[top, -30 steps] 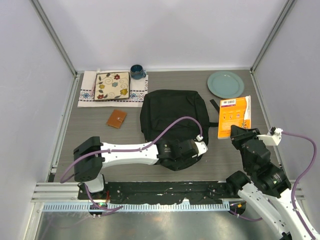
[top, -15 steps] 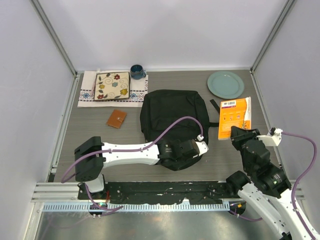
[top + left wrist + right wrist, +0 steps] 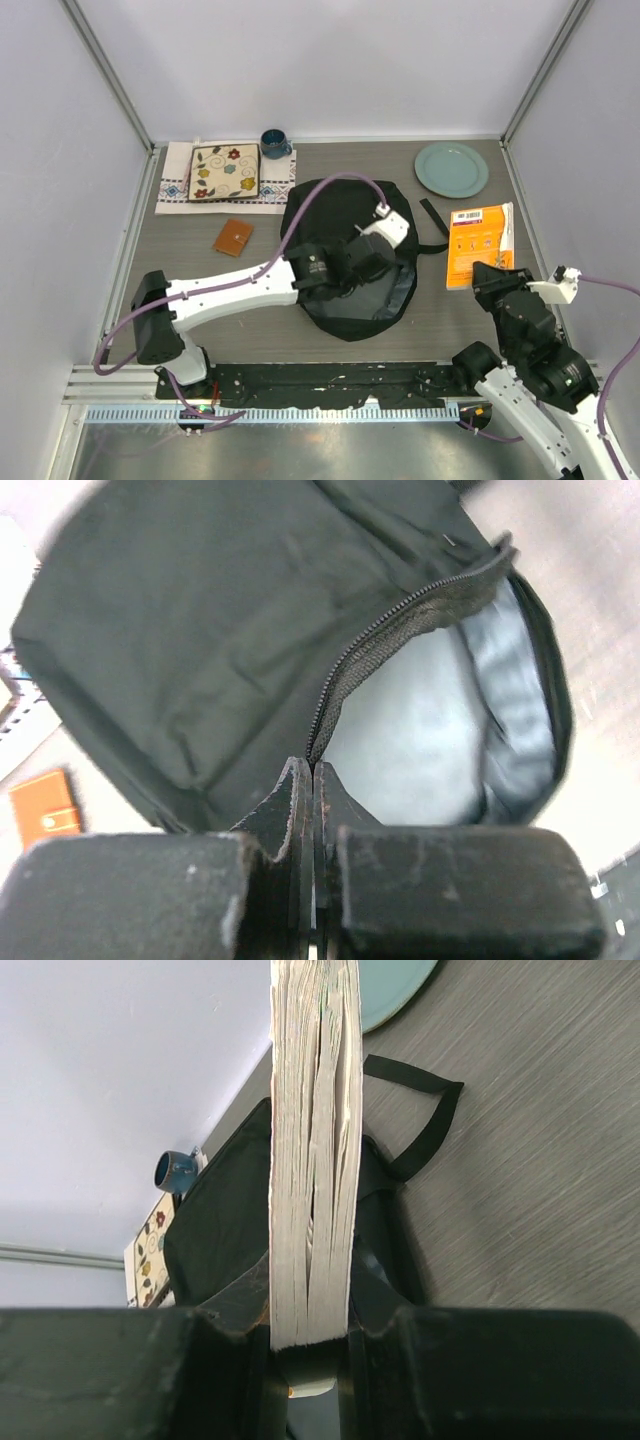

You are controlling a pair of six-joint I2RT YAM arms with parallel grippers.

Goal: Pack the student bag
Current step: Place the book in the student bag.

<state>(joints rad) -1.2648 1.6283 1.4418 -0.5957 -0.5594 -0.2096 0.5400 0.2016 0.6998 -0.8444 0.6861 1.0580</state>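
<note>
The student bag lies black and flat in the middle of the table. Its near-right side is pulled open and shows grey lining. My left gripper hangs over the bag, shut on the zipper edge of the flap, which runs up from the closed fingertips. My right gripper stands to the right of the bag, shut on an orange book. In the right wrist view the book's page edge rises between the fingers, with the bag behind it.
A teal plate sits at the back right. A blue mug and a flowered tile on a patterned cloth are at the back left. A brown wallet lies left of the bag. A bag strap trails toward the book.
My left gripper closed on the bag's zipper edge and pulled it up and toward the back, opening the bag. The right gripper shifted slightly right with the book.
</note>
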